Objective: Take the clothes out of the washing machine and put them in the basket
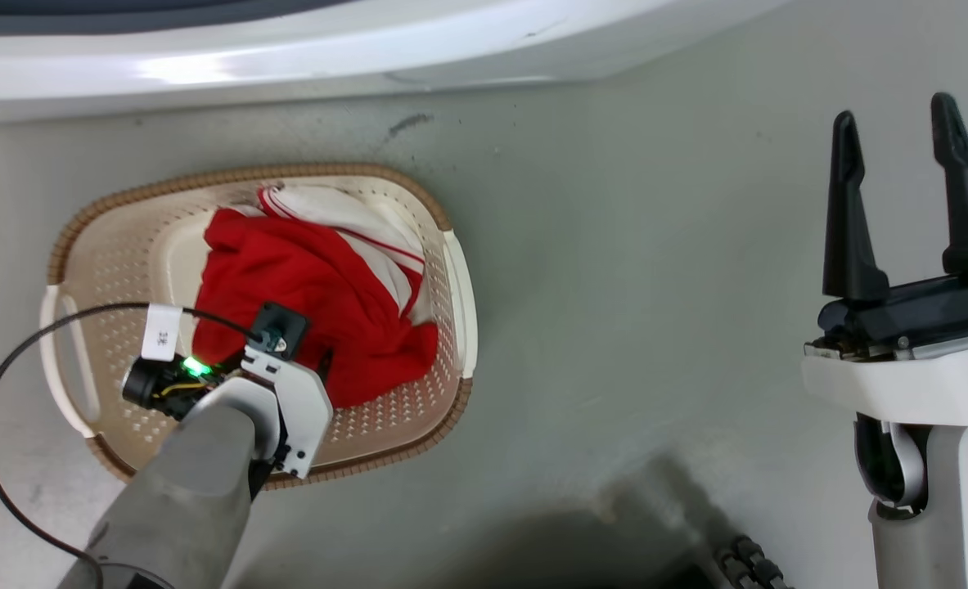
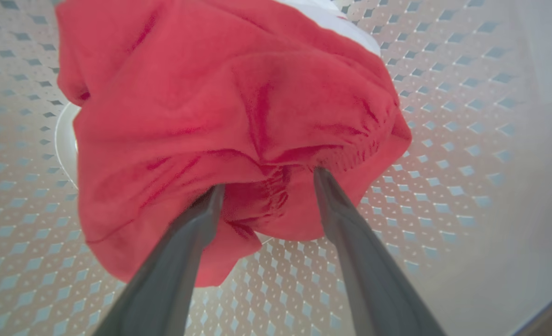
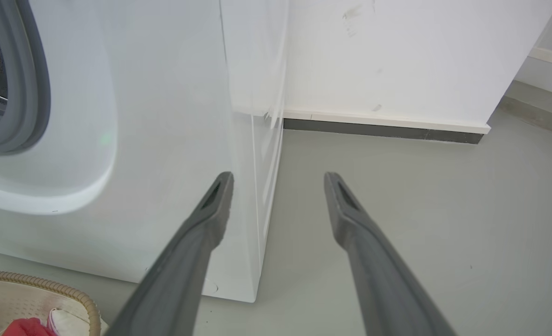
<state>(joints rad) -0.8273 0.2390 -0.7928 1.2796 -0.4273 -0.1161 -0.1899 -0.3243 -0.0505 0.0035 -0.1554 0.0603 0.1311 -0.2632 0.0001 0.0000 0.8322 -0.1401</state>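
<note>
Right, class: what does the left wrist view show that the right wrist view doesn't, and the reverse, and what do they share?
Left wrist: the open left hand, tips against the red clothes, inside the perforated basket. Right wrist: the open, empty right hand, the washing machine, a wall. Both: the clothes in the basket.

Left arm [image 1: 197, 483] is reaching down ahead of the body, left gripper [image 2: 269, 179] holding its fingers spread. Right gripper [image 1: 895, 123] is hovering at the right, fingers parted and pointing forward.
</note>
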